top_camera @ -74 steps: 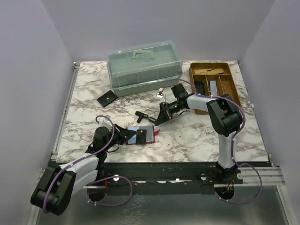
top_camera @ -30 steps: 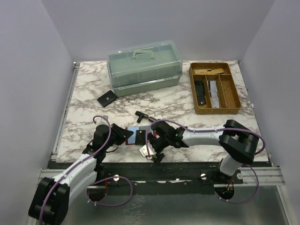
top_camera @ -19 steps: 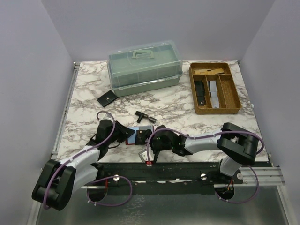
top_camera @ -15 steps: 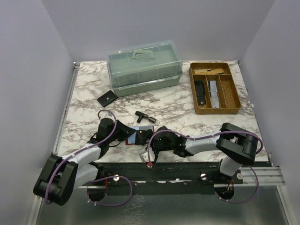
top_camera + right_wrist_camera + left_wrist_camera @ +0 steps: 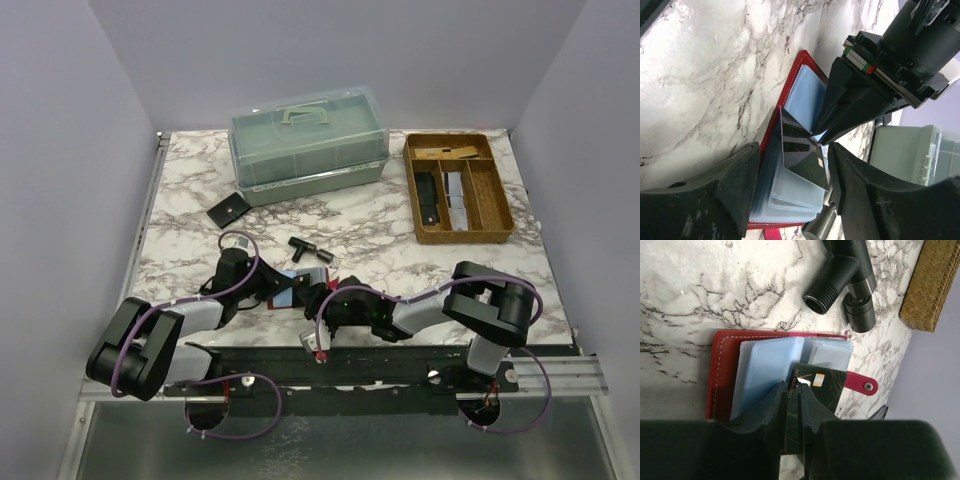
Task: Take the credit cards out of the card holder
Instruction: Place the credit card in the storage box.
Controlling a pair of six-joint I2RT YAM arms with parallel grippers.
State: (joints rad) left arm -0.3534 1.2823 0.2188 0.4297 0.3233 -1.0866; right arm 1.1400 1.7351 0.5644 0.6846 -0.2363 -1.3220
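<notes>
Credit card (image 5: 822,382) pinched tilted, long axis along left end effector (image 5: 794,386)

Looks down on a red card holder (image 5: 722,370) lying open on the marble table (image 5: 715,285). Finds pale blue plastic sleeves stacked inside it. Finds the left gripper (image 5: 799,390) pinched onto the edge of a black chip card (image 5: 822,385) over the holder's lower right part. Notes a red snap strap (image 5: 862,384) sticking out of the holder's right side, a black threaded fitting (image 5: 842,275) just beyond its top edge, and a woven tray (image 5: 932,285) farther past its upper right corner.
</notes>
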